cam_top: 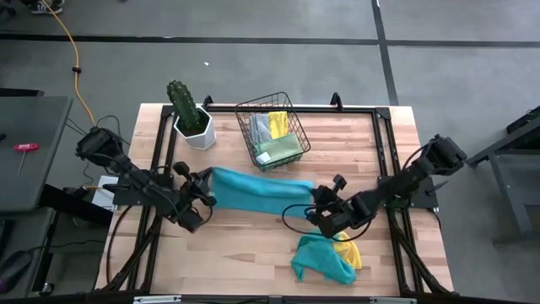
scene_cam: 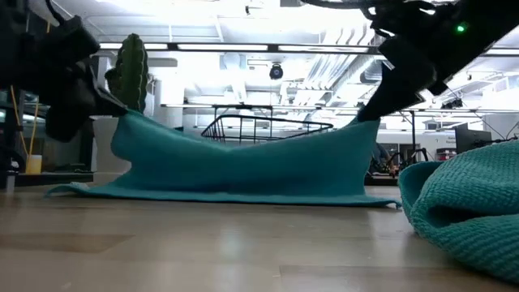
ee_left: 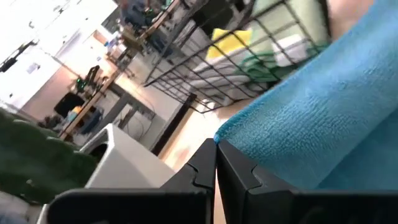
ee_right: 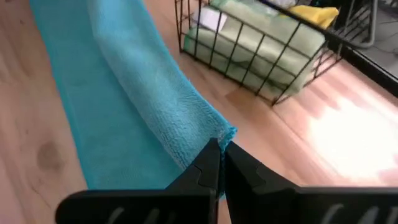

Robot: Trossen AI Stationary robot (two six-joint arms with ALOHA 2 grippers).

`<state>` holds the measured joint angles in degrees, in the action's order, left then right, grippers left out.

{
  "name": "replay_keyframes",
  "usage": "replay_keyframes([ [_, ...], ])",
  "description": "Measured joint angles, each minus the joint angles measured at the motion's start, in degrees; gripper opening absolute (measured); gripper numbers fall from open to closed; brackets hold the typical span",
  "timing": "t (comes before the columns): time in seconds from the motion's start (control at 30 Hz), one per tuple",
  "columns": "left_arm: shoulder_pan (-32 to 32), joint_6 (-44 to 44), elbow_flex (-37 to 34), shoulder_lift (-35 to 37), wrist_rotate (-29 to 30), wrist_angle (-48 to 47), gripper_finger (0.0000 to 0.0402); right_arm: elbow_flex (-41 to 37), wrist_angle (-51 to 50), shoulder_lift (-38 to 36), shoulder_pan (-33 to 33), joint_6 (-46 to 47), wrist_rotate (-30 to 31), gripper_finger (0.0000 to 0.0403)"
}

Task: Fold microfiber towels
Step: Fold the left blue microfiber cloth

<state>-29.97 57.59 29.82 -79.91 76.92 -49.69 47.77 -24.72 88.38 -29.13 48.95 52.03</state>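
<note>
Towel in work: teal-blue microfiber towel (cam_top: pixel 257 190) is stretched between the two grippers at the middle of the wooden table (cam_top: pixel 245 253). In the low view its two held corners are lifted and the lower edge lies on the wood, so the cloth sags in the middle.
Left gripper: left gripper (cam_top: pixel 202 187) is clamped on the towel's corner on the left side, near the white planter. In its wrist view both fingers (ee_left: pixel 239 177) are pressed together with the teal edge between them.
Right gripper: right gripper (cam_top: pixel 318 198) pinches the opposite corner. In its wrist view the fingers (ee_right: pixel 208 165) meet tightly on the tip of the cloth.
Other towels on the table: a crumpled teal towel (cam_top: pixel 319 257) lies at the front right of the table, touching a yellow towel (cam_top: pixel 350 252) that is partly under it.
Basket: black wire basket (cam_top: pixel 272 131) stands behind the stretched towel, close to it but apart. Inside are a light green towel (cam_top: pixel 283 145), a grey towel (cam_top: pixel 261 127) and a second yellow towel (cam_top: pixel 278 121).
Plant: cactus (cam_top: pixel 181 101) in a white angular planter (cam_top: pixel 199 131) stands at the back left of the table, left of the basket.
Floor: a yellow cable (cam_top: pixel 74 63) runs over the grey floor beyond the table.
</note>
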Motion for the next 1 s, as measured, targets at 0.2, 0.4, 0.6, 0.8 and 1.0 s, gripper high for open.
replay_keyframes([
  [0.2, -4.2, 3.97, 0.0, -3.94, -1.1, -0.09, 0.0, -0.02, 0.76, 3.76, -1.43, 3.86, -0.62, 0.0],
  [0.4, -6.28, 4.39, -0.02, -5.09, -6.54, -0.13, 0.0, -0.02, 3.69, 6.98, -2.16, 5.07, -2.12, 0.0],
  [0.6, -6.38, 3.45, -0.02, -5.1, -9.47, -0.11, 0.0, -0.02, 4.63, 7.01, -2.0, 5.05, -2.14, 0.0],
  [0.8, -5.49, 3.33, -0.02, -5.1, -10.76, -0.08, 0.0009, -0.02, 4.89, 6.99, -0.81, 5.03, -2.9, 0.0003],
  [1.0, -4.95, 3.26, 0.14, -4.89, -15.78, -0.23, 0.0034, 0.47, 4.84, 6.99, -0.39, 2.69, -3.02, 0.0059],
])
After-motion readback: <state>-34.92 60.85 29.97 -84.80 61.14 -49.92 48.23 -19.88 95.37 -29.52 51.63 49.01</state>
